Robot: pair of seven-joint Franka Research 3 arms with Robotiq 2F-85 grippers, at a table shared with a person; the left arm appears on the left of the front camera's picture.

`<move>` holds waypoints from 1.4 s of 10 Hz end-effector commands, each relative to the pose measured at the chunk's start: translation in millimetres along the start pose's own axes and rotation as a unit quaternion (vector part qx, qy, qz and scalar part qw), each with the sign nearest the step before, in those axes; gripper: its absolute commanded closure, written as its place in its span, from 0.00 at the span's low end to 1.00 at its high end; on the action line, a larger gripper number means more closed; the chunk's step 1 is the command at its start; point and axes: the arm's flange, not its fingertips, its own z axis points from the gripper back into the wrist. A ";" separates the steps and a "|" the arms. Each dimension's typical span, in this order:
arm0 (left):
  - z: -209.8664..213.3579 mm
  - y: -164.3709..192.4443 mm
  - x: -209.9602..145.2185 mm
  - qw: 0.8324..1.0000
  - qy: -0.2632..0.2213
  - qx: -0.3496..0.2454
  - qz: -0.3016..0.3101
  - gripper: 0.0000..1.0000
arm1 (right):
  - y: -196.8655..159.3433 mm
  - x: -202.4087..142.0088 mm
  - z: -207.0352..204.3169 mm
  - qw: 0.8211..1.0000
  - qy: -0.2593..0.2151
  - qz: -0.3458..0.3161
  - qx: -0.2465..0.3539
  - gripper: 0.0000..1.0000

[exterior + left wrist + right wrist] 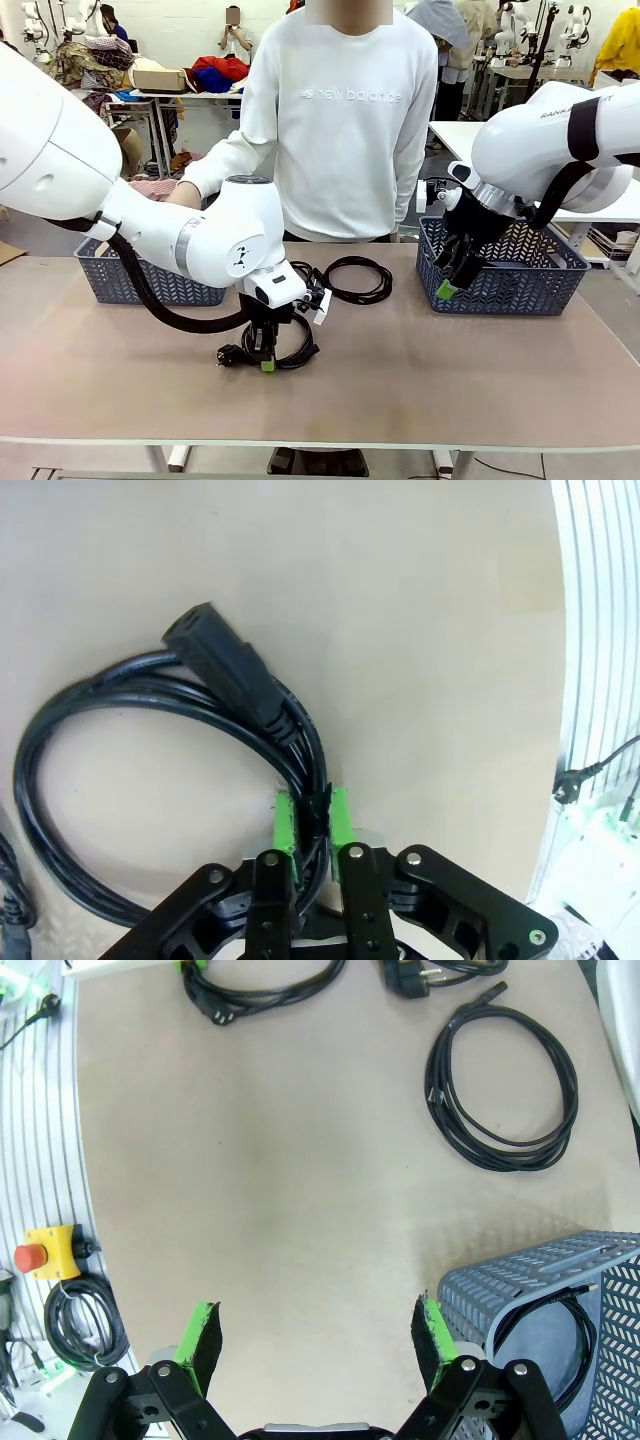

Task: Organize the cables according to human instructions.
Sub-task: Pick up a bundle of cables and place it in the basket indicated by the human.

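Note:
My left gripper (264, 358) is down on the table's front middle, shut on a coiled black cable (300, 350). In the left wrist view its green pads (284, 820) pinch the strands of this cable (150, 695), whose chunky plug (225, 670) lies across the loop. A second coiled cable (356, 279) lies flat behind it; the right wrist view shows this cable (505, 1090) too. My right gripper (452, 282) hangs open and empty over the near left corner of the right basket (520, 290). Another cable (580, 1330) lies inside that basket (530, 1285).
A second grey basket (150, 285) stands at the table's left, with the person's hand (185, 195) just behind it. The person stands at the far side, in the middle. A red stop button (45, 1255) and a cord bundle (85, 1325) sit beyond the table's edge.

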 end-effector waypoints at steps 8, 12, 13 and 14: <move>55.0 -19.5 6.7 0.999 -0.005 0.045 0.025 1.00 | -2.2 3.5 2.3 1.000 -0.001 0.001 -0.003 0.00; 138.3 3.0 17.6 0.999 -0.012 0.045 -0.009 1.00 | -2.2 3.5 2.3 1.000 -0.001 0.001 -0.003 0.00; 155.9 11.4 15.7 0.999 -0.008 0.042 -0.020 1.00 | -2.2 3.5 2.3 1.000 -0.001 0.001 -0.003 0.00; 171.4 22.5 11.0 0.999 0.000 0.038 -0.025 1.00 | -2.2 3.5 2.3 1.000 -0.001 0.001 -0.003 0.00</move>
